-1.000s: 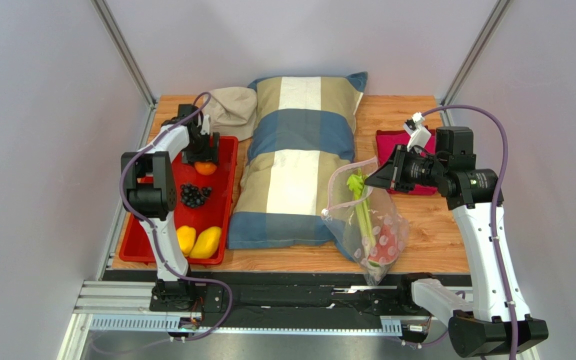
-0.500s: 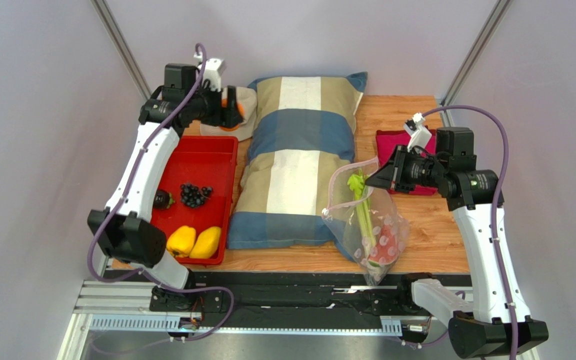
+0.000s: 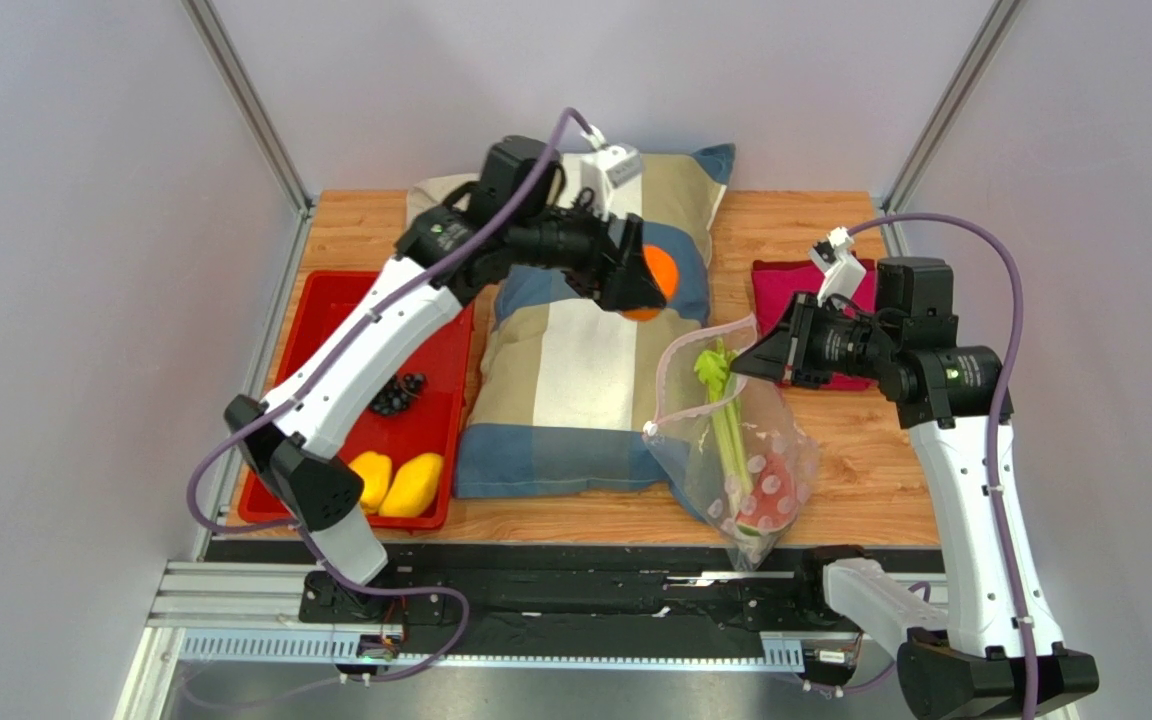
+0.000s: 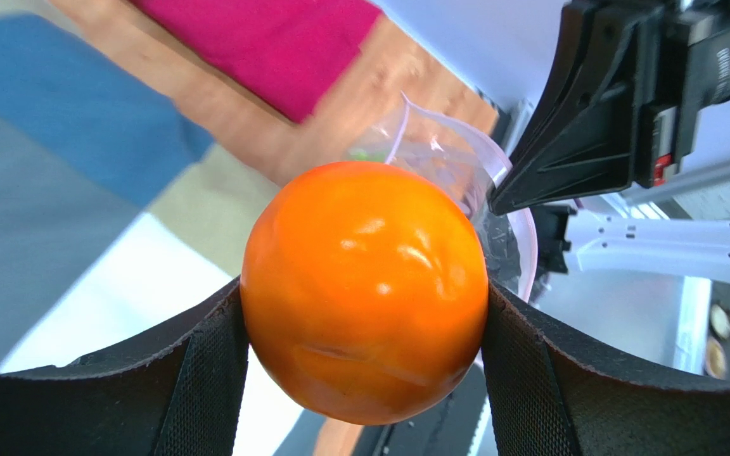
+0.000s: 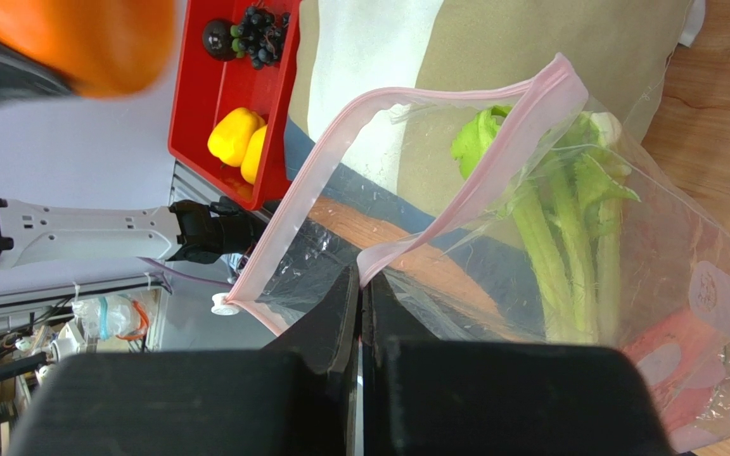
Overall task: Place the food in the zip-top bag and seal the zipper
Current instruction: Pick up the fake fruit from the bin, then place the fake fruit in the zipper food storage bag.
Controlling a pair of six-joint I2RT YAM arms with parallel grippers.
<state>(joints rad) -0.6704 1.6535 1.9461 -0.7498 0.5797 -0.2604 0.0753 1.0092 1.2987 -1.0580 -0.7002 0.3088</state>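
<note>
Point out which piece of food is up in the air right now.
The orange, clamped in the left gripper above the pillow. The yellow peppers and grapes lie in the red tray, and the celery is already in the bag.

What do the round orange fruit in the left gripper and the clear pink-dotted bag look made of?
The round orange fruit: probably hard moulded plastic, glossy, given sharp highlights and a faint seam-like crease. The clear pink-dotted bag: thin flexible plastic film, shiny; it crinkles and the green celery stalk shows through.
</note>
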